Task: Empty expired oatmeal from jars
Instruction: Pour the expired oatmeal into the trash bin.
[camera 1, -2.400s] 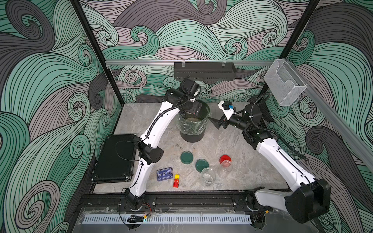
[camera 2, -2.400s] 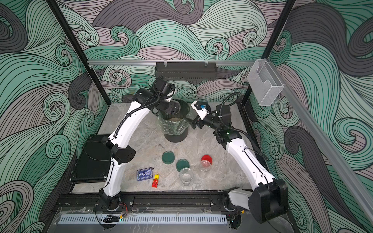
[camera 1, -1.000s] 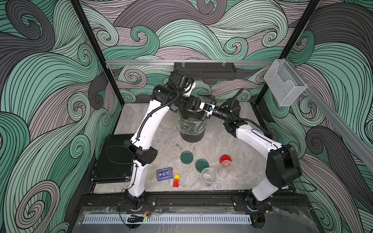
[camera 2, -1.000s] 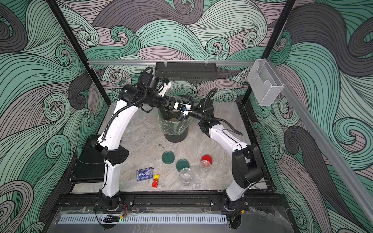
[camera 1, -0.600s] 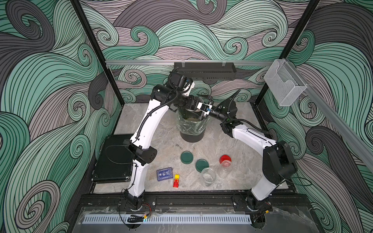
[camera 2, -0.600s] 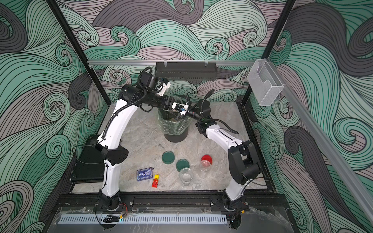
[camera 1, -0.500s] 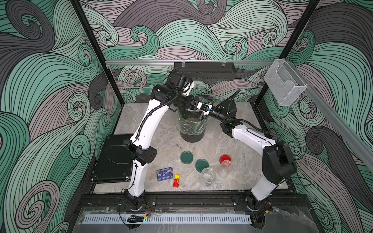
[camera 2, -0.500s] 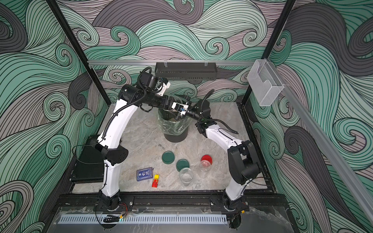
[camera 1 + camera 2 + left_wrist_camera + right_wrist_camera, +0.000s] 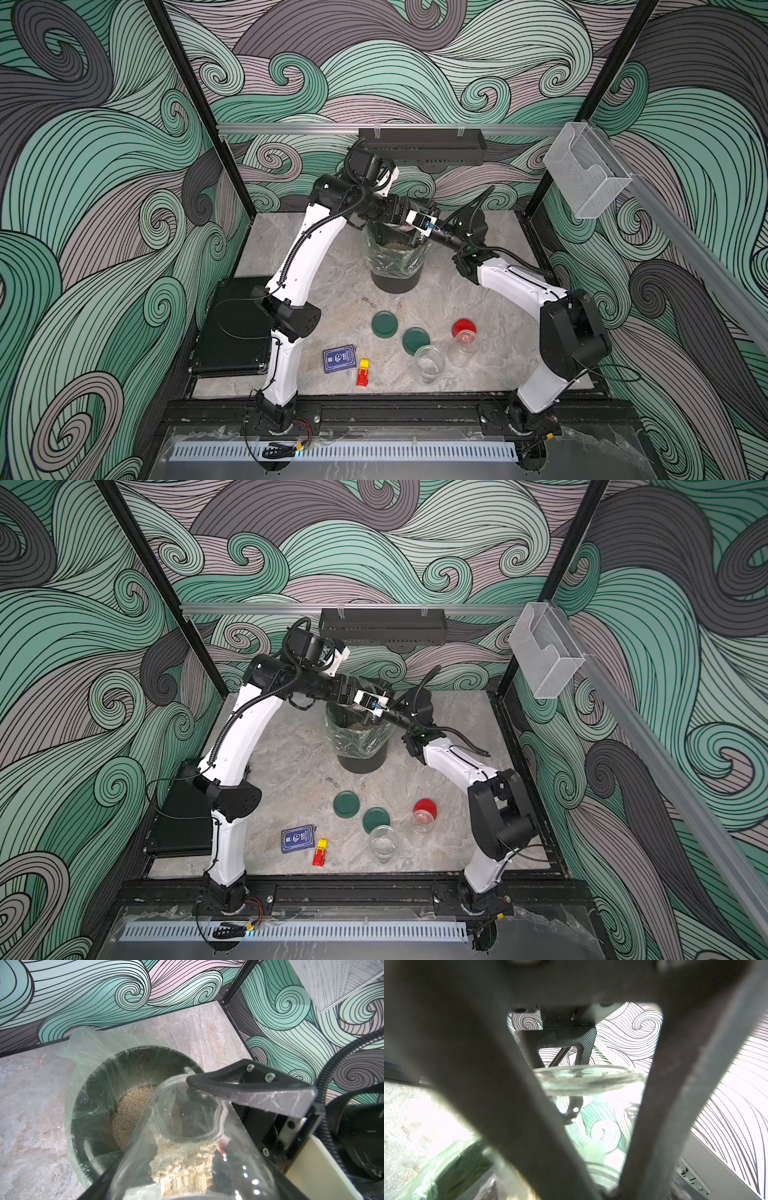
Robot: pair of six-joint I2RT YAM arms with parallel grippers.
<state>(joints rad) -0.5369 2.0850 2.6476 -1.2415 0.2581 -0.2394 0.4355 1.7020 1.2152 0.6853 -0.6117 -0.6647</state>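
Left wrist view: left hand (image 9: 145, 1132) pinching jar (image 9: 197, 1118), tilted over bin (image 9: 83, 1088); oatmeal (image 9: 182, 1165) clump stuck inside. Right hand (image 9: 417, 222) newly arrived at jar, jaws narrowing, contact unclear; probably helping dislodge clump

We stand inside walls (image 9: 104, 187) papered with swirling waves of teal, grey and mauve, outlined in black. Below us lies a grey marbled tabletop (image 9: 498, 365). Black posts (image 9: 199, 108) rise at the back corners. An aluminium rail (image 9: 291, 128) joins them and carries a black perforated shelf (image 9: 422, 147). A silvery metal mesh holder (image 9: 582, 178) hangs at the right. The light is even.
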